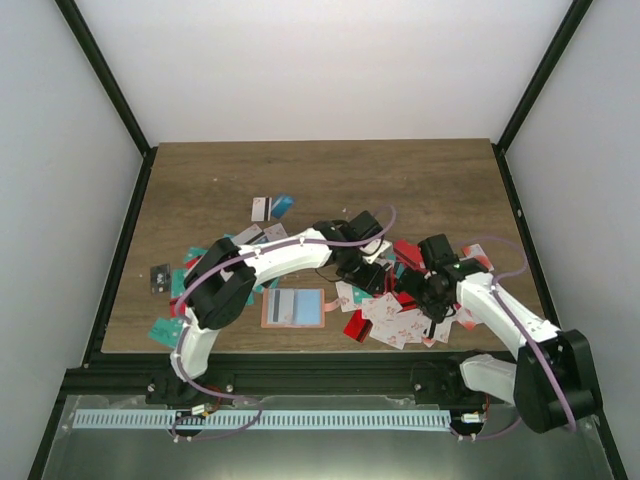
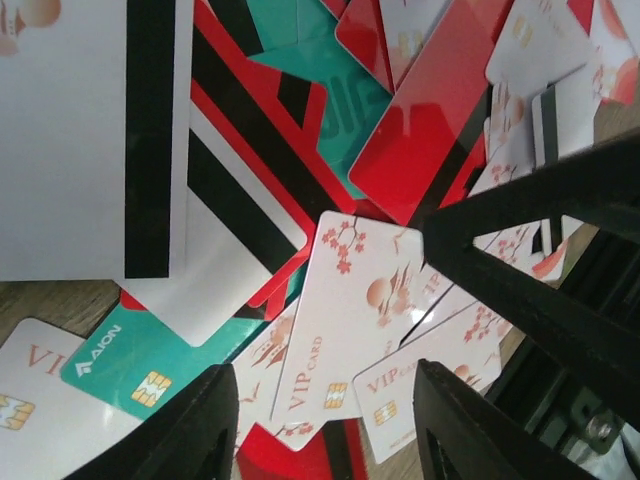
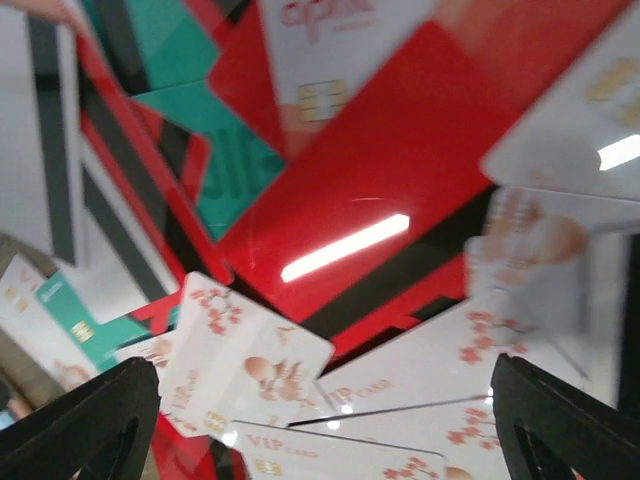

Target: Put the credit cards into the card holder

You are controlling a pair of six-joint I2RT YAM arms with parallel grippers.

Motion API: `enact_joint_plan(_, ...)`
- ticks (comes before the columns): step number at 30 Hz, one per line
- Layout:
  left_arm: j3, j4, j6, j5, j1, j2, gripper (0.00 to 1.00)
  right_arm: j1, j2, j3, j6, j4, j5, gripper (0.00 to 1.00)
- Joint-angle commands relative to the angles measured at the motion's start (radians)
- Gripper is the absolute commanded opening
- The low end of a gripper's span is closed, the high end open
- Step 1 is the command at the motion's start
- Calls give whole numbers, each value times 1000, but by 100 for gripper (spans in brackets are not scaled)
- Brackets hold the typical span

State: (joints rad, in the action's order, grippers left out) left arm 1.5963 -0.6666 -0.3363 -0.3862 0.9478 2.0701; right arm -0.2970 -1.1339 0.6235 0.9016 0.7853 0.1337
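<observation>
Credit cards (image 1: 395,315) lie in a loose, overlapping heap on the right half of the desk (image 1: 300,170), with red, teal and white ones mixed. Smaller scatters sit near the left edge and further back toward the middle. The card holder (image 1: 293,308), salmon-pink, lies flat near the front edge, just left of the heap and apart from both tools (it looks opened out, with a paler panel showing inside).

The left tool (image 1: 368,272) reaches across from the left base to the heap's near-left side. In its wrist view the two dark fingers (image 2: 205,430) stand apart with nothing clamped between them. They sit above a white VIP card (image 2: 350,320) printed with blossoms. A teal card (image 2: 130,365) lies to that card's left, a glossy red card (image 2: 430,130) further up, and a white striped card (image 2: 90,130) at the top left. Whether the fingertips touch the cards I cannot tell.

The right tool (image 1: 432,312) hangs over the heap close beside the left one. Its fingers (image 3: 90,420) sit wide apart at the lower corners of its own (rather blurred) wrist view and hold nothing. Below them a shiny red card (image 3: 400,170) catches the light, with white blossom cards (image 3: 245,365) overlapping nearer the fingers.
</observation>
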Motion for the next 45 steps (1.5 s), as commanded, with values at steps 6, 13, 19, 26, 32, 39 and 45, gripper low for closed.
enact_joint_plan(6, -213, 21, 103, -72, 4, -107, 27, 11, -62, 24, -204, -148, 202, 90)
enact_joint_plan(13, -276, 150, 9, -165, 4, -73, 20, 11, -130, -19, -248, -222, 236, 86)
enact_joint_plan(19, -268, 159, 8, -169, 4, -11, 17, 10, -160, -53, -251, -227, 240, 83)
enact_joint_plan(26, -265, 153, 15, -138, 6, 31, 9, 10, -168, -109, -214, -255, 302, 80)
enact_joint_plan(32, -283, 152, 26, -117, 5, 51, 4, 9, -95, -175, -222, -338, 439, 78)
enact_joint_plan(39, -315, 150, 63, -106, 3, 33, 4, 9, -25, -224, -227, -421, 579, 73)
enact_joint_plan(45, -318, 140, 104, -108, 0, 20, 4, 9, 29, -231, -235, -458, 643, 66)
